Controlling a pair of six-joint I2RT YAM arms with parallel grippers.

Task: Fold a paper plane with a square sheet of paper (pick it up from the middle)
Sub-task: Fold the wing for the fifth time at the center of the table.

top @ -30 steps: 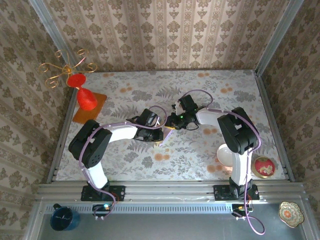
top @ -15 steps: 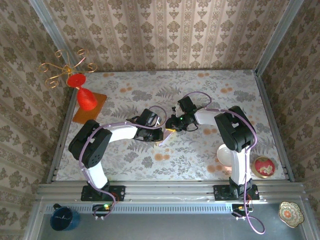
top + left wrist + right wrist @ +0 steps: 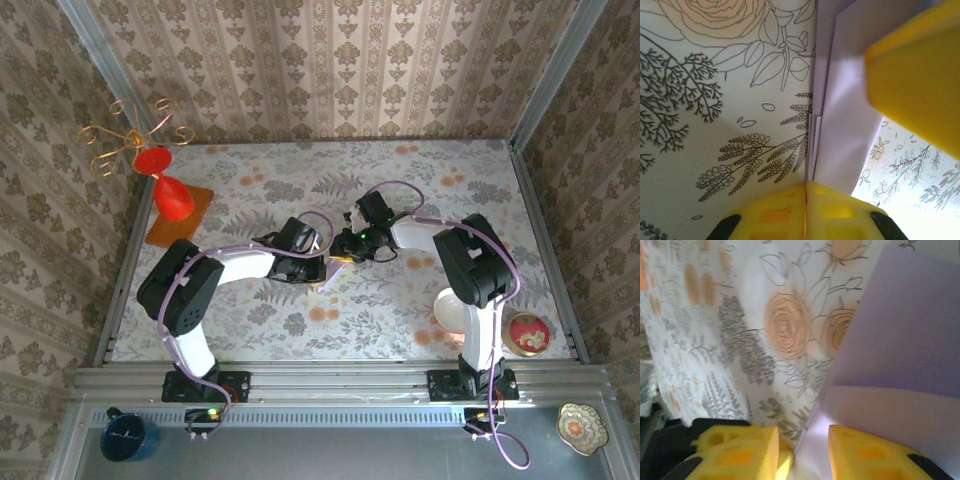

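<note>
The square sheet of paper is pale lilac and folded into layers, standing on edge above the flowered tablecloth. My left gripper is shut on its folded edge, its yellow fingers pressed together with the paper rising out from between them. A finger of the other gripper lies over the paper's upper right. My right gripper is open, the paper running into the gap between its fingertips without being pinched. From above, the left gripper and the right gripper meet at mid-table over a sliver of paper.
A red cone-shaped vase stands on an orange mat at the far left, with a gold wire stand behind it. A white bowl and a red dish sit near the right arm's base. Walls close in three sides.
The right gripper's fingers have spread apart around the paper. The left gripper has stayed clamped, and both arms have barely shifted.
</note>
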